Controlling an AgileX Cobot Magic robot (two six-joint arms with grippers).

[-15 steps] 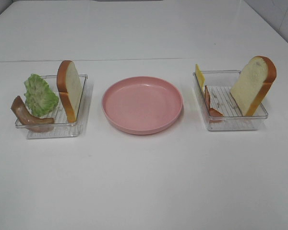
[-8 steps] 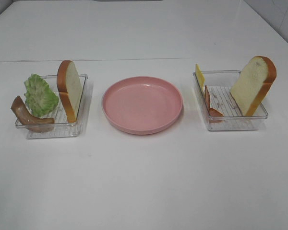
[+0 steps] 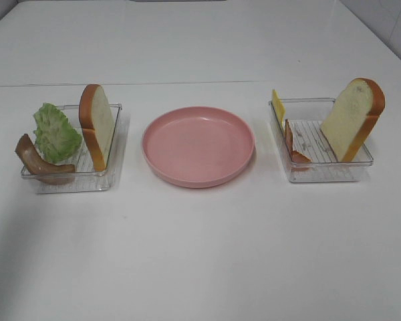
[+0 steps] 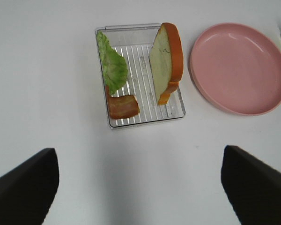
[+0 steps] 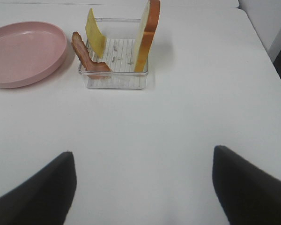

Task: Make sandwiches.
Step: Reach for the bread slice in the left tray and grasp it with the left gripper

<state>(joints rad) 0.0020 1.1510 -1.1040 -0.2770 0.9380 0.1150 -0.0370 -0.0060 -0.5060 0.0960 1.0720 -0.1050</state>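
Observation:
No sandwich is stacked; the parts lie apart. In the left clear tray (image 3: 113,157) a bread slice (image 3: 97,134) stands on edge beside green lettuce (image 3: 55,132) and a bacon strip (image 3: 37,160). The left wrist view shows the same bread (image 4: 166,63), lettuce (image 4: 112,65) and bacon (image 4: 123,106). The right tray (image 3: 321,174) holds a leaning bread slice (image 3: 353,119), yellow cheese (image 3: 278,105) and bacon (image 3: 293,146). My left gripper (image 4: 136,154) is open and empty, set back from its tray. My right gripper (image 5: 143,154) is open and empty, set back from its tray (image 5: 113,79).
An empty round pink plate (image 3: 198,144) sits between the two trays; it also shows in the left wrist view (image 4: 239,68) and the right wrist view (image 5: 25,51). Bare white tabletop (image 3: 200,254) lies in front of the trays. Neither arm shows in the high view.

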